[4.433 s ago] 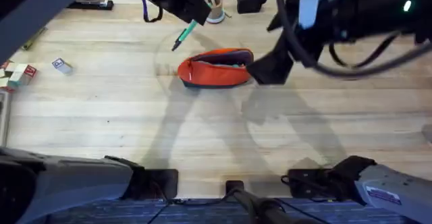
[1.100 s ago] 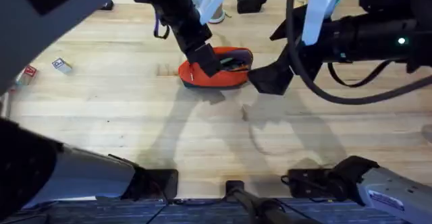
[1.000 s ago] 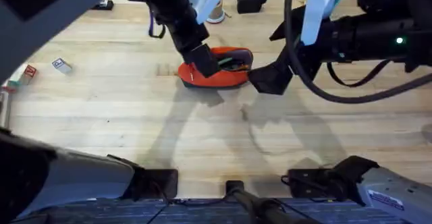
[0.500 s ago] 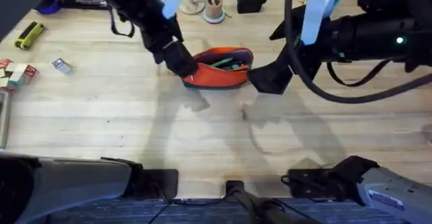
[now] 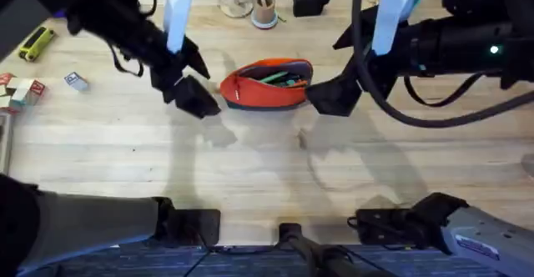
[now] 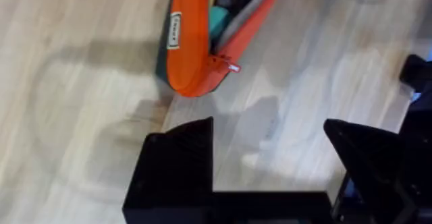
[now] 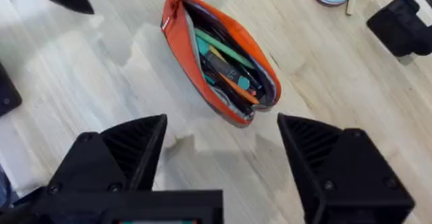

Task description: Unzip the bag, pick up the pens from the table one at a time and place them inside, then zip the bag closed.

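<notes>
The orange-red bag lies unzipped in the middle of the table. Pens lie inside it, a green one uppermost among dark ones. My left gripper hovers open and empty just left of the bag, clear of its end. The left wrist view shows that end of the bag and the zipper pull beyond my left gripper. My right gripper hangs open and empty at the bag's right end. The right wrist view looks down into the bag, with my right gripper spread wide.
A round wooden cup with pale sticks and a black object stand behind the bag. At the far left are a yellow-and-black tool, a small blue block and coloured blocks. The near half of the table is bare wood.
The left gripper carried a green pen to the bag, left it inside, and has drawn back to the left, empty. The right arm has shifted a little toward the near side and is now still.
</notes>
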You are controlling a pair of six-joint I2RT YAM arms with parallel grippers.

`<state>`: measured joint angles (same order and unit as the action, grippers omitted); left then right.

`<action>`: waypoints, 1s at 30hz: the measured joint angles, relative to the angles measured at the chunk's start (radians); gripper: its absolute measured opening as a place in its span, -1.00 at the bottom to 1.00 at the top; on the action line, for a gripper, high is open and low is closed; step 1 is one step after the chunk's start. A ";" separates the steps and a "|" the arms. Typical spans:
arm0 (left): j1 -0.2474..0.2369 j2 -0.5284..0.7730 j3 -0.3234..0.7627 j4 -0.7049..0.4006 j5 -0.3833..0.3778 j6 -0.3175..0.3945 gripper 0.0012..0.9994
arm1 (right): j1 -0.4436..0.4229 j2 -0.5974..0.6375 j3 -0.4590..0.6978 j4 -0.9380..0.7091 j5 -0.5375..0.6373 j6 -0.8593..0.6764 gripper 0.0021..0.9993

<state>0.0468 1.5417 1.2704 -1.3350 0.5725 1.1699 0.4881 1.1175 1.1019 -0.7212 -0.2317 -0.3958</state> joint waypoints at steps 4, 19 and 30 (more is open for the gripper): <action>0.060 0.000 -0.045 0.004 0.064 0.068 0.99 | 0.000 0.000 0.000 0.002 0.000 0.000 1.00; 0.115 0.000 -0.101 0.076 0.121 0.263 0.99 | 0.000 0.000 0.000 0.033 0.000 -0.001 1.00; 0.276 0.000 -0.201 0.158 0.337 0.558 0.99 | 0.000 0.000 0.000 0.037 0.000 -0.001 1.00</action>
<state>0.3225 1.5417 1.0693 -1.1770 0.9093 1.7282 0.4881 1.1175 1.1019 -0.6846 -0.2317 -0.3965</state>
